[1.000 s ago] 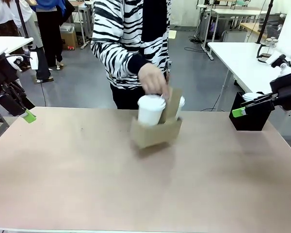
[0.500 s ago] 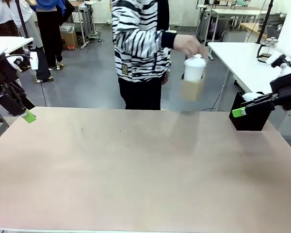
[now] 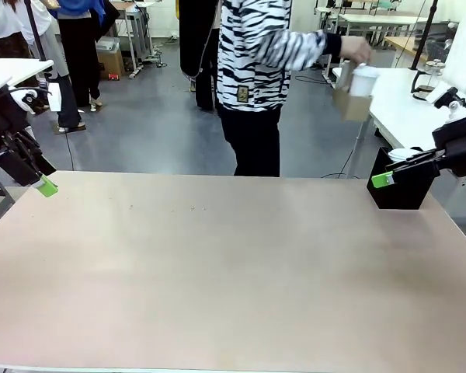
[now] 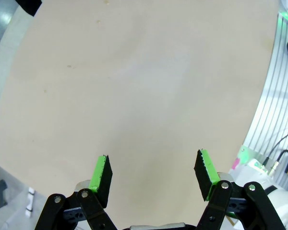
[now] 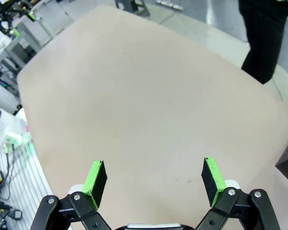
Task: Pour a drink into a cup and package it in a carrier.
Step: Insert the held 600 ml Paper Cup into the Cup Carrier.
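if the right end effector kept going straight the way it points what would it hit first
Probably just the bare table. The right end effector stands open, and nothing lies between its fingers or ahead of them on that surface, though depth is hard to judge.

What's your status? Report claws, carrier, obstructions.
Left claw open, nothing in it. Right claw open, nothing in it. Carrier with cup in person's hand, off the table. Black box at far right edge.

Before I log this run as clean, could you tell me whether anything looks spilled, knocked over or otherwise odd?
Nothing stands out. The table shows no spill, the black box stands upright at its right edge, and the person carries the carrier level.
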{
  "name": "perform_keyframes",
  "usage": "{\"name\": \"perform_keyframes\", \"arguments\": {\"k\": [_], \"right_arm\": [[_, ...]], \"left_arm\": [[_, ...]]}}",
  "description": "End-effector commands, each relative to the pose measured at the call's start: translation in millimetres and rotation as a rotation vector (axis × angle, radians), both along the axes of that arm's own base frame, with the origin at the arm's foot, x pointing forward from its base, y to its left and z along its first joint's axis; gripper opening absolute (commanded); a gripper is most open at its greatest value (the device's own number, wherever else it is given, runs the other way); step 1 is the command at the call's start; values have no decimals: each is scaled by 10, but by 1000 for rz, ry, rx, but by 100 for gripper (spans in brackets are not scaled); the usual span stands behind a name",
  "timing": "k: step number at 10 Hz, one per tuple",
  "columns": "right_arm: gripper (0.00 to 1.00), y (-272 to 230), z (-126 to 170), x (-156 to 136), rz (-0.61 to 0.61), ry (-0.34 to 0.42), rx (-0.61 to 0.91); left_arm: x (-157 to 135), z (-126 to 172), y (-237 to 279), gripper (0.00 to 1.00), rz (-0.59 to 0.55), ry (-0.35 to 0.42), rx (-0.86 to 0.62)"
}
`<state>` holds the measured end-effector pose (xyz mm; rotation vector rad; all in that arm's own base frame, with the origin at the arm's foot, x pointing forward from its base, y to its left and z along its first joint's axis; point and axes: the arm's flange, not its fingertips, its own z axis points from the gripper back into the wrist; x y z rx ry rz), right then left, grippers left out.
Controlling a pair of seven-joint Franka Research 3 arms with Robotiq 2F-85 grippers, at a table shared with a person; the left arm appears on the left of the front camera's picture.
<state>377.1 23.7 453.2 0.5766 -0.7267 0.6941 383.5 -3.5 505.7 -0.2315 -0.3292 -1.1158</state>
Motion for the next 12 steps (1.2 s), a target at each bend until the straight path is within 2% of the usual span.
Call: {"name": "perform_keyframes", "arguments": {"k": [1, 12], "right_arm": [[100, -24, -10, -9, 11, -17, -10], [100, -24, -10, -9, 11, -17, -10]], "left_arm": [[-9, 5, 2, 86, 1, 0, -13], [-9, 5, 2, 86, 1, 0, -13]]}}
